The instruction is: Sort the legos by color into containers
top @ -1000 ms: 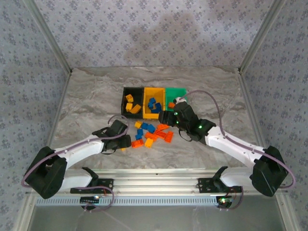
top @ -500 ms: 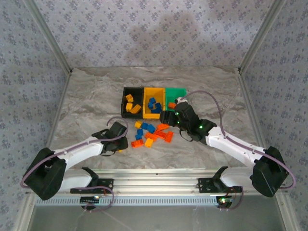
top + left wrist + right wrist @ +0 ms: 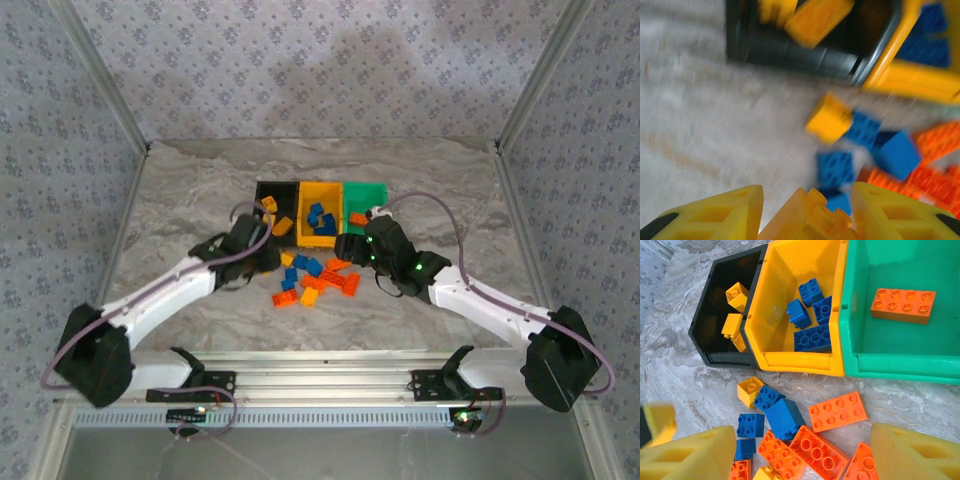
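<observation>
- left gripper [image 3: 804,200] clamped on a yellow-orange brick [image 3: 806,222], just in front of the black bin [image 3: 790,52];
- right gripper [image 3: 800,455] spread wide, holding nothing, over the loose legos [image 3: 787,420] on the counter [image 3: 685,365];
- black bin holds yellow bricks [image 3: 735,292]; yellow-orange bin [image 3: 795,362] holds blue bricks [image 3: 812,337]; green bin [image 3: 900,370] holds one red-orange brick [image 3: 903,305]

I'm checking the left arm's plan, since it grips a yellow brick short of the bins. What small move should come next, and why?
Probably ease the left gripper forward until its yellow brick hangs over the black bin, then open. That bin holds yellow bricks, and the left wrist view shows the held brick short of the bin's near wall.
</observation>
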Motion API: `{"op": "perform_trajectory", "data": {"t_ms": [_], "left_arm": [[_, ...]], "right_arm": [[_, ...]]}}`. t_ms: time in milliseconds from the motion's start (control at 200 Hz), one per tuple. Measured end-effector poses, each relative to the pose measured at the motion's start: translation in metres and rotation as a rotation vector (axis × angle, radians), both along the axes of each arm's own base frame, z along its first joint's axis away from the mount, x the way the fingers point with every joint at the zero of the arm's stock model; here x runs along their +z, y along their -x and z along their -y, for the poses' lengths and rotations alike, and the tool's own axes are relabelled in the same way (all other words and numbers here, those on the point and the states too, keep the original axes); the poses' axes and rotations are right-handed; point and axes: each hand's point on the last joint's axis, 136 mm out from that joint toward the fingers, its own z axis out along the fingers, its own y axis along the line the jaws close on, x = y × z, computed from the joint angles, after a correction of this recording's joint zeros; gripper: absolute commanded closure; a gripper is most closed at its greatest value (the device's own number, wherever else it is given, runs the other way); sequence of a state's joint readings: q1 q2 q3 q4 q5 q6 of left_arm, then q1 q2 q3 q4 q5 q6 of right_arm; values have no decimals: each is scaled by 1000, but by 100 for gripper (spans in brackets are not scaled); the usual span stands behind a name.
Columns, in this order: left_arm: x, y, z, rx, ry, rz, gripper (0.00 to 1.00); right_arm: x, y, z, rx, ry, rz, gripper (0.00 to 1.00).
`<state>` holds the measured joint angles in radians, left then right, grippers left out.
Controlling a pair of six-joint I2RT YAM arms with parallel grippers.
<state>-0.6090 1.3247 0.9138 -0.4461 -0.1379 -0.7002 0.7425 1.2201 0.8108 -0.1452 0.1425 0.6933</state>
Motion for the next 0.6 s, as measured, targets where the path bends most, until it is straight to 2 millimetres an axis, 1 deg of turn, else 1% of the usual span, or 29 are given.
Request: {"op": "perform_trajectory", "data": {"t_ms": [75, 130, 145, 160, 230, 300, 365, 455, 510, 600], "left_arm": [[16, -39, 10, 12, -4, 52, 65], [21, -66, 14, 23, -24, 74, 65], [22, -71, 15, 24, -26, 79, 65], [22, -80, 16, 29, -36, 83, 65], [18, -109, 16, 44, -66, 93, 65], [10, -130, 14, 60, -93, 87, 65], [0, -146, 10, 74, -111, 75, 65], [-13, -160, 5, 89, -130, 54, 62], [-19, -165, 3, 92, -143, 39, 57], [-25, -170, 4, 84, -158, 28, 43]], "right_arm": [[-2, 1, 2, -3, 0, -5, 27], [-6, 2, 3, -7, 3, -12, 27], [-7, 2, 4, -8, 4, -13, 27], [-8, 3, 4, -9, 5, -16, 27], [-12, 5, 6, -13, 8, -26, 27], [-14, 7, 8, -16, 8, -32, 27], [-15, 9, 10, -18, 6, -34, 27], [-13, 10, 12, -22, 2, -31, 27], [-11, 9, 14, -26, -2, -27, 26], [-10, 8, 16, -32, -4, -26, 25]]}}
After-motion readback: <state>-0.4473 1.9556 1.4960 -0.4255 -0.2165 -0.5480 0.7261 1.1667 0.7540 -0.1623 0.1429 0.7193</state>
